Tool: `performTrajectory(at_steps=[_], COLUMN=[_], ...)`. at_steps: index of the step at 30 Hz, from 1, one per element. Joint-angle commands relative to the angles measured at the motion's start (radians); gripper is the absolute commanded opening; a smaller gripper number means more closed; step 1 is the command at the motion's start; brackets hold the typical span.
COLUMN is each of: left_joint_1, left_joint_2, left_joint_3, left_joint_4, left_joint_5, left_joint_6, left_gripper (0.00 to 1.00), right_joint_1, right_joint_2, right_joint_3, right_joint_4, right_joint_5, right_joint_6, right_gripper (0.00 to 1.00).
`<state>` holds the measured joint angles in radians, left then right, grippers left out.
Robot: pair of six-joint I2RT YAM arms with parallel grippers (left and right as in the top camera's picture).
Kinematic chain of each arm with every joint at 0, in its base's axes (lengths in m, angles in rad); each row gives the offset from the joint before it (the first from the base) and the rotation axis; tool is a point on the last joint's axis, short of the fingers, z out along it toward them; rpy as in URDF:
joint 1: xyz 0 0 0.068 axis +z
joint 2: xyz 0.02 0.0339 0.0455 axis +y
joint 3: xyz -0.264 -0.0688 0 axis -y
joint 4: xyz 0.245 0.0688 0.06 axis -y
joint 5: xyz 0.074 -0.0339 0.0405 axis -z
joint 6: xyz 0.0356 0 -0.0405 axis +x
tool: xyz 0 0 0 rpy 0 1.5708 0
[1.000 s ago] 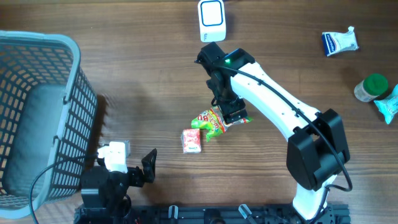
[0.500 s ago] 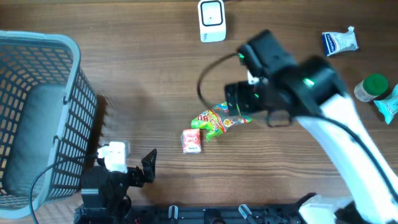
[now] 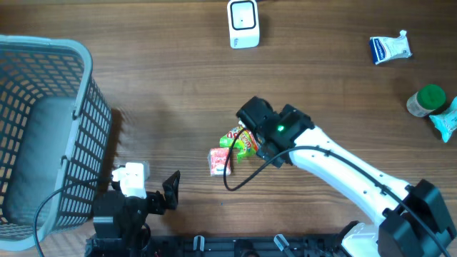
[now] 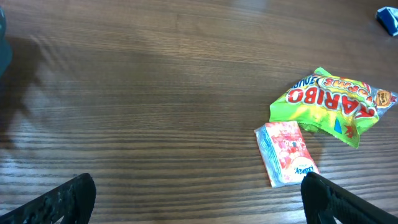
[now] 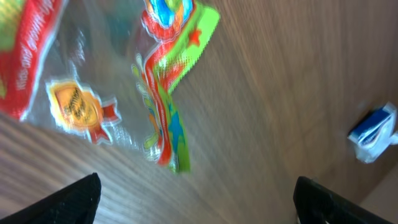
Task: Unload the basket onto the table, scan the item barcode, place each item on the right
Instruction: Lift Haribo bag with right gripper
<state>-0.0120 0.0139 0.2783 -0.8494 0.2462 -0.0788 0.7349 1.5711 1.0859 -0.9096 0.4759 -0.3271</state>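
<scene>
A green Haribo bag [image 3: 239,140] lies mid-table with a small red and white packet [image 3: 219,161] just in front of it; both also show in the left wrist view, bag [image 4: 326,106], packet [image 4: 286,152]. The white scanner [image 3: 243,23] stands at the far edge. My right gripper [image 5: 202,205] hovers open over the bag's right end [image 5: 155,93], nothing between its fingers; in the overhead view its wrist covers that end. My left gripper [image 4: 199,202] hovers open near the front edge, left of the packet.
A grey mesh basket [image 3: 86,114] fills the left side. At the far right lie a blue and white pouch [image 3: 389,48], a green-lidded jar [image 3: 426,100] and a teal packet [image 3: 446,121]. The pouch also shows in the right wrist view [image 5: 373,132].
The right arm has swung so it now reaches the bag from the front right. The bag, packet and left arm have stayed put.
</scene>
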Motion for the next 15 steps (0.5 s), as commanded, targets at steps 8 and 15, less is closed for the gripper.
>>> performTrajectory(at_steps=[8,15], left_joint_1=[0.002,0.002], left_joint_2=[-0.007,-0.008], left_joint_3=[0.000,0.000], left_joint_4=[0.002,0.002], left_joint_5=[0.015,0.015], left_joint_6=[0.019,0.019], left_gripper=[1.00,1.00], right_joint_1=[0.102,0.104], right_joint_2=[0.163,0.305], right_joint_3=[-0.050,-0.049], right_joint_4=[0.176,0.393], right_joint_5=[0.137,0.115], right_joint_6=[-0.313,-0.377], right_gripper=[1.00,0.70])
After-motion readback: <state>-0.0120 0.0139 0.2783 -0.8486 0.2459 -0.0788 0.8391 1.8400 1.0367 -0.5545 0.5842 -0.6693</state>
